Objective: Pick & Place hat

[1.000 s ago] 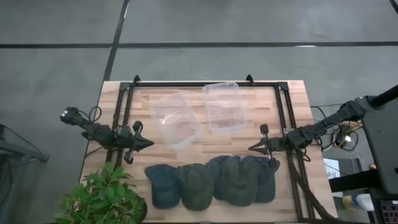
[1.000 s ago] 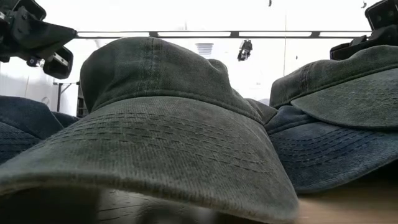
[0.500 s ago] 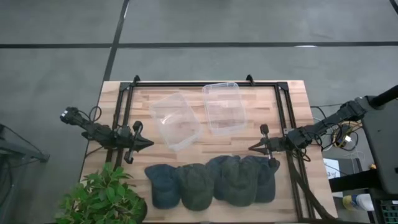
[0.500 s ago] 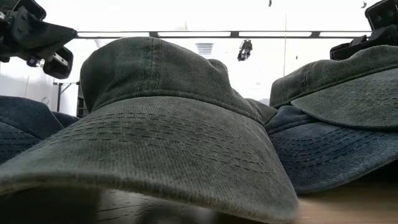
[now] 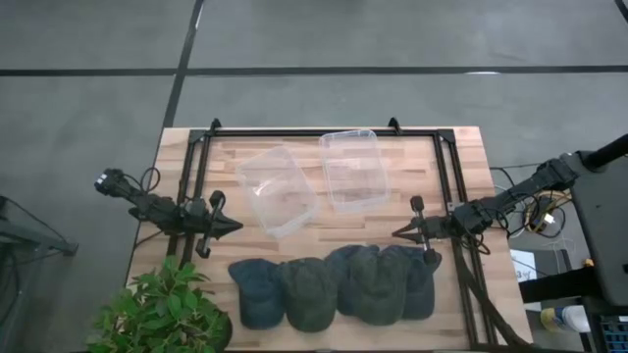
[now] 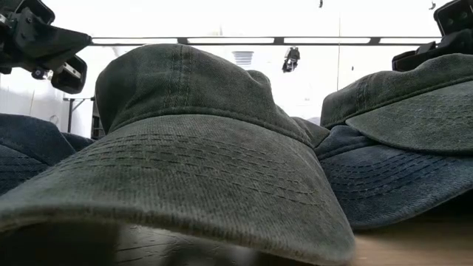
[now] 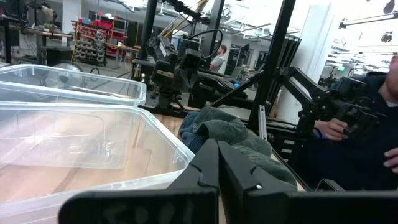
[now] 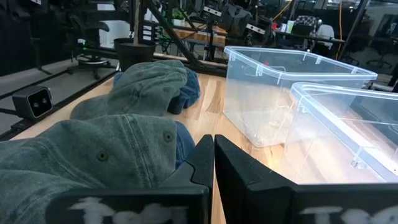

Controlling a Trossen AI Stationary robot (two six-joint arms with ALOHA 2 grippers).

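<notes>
Several dark caps lie in an overlapping row along the table's near edge: a blue one point(image 5: 257, 290) at the left, olive green ones point(image 5: 310, 291) point(image 5: 373, 282) in the middle, a blue one point(image 5: 420, 284) at the right end. In the low view a green cap's brim point(image 6: 177, 185) fills the front. My left gripper point(image 5: 234, 226) hovers shut above the table left of the caps, pointing right. My right gripper point(image 5: 398, 233) hovers shut just beyond the rightmost caps, pointing left. Neither touches a cap.
Two clear plastic bins stand beyond the caps, one tilted point(image 5: 277, 190) and one upright point(image 5: 353, 169). A potted plant point(image 5: 162, 312) sits at the near left corner. A black frame point(image 5: 324, 130) runs around the table. A person point(image 7: 373, 118) shows beyond the table.
</notes>
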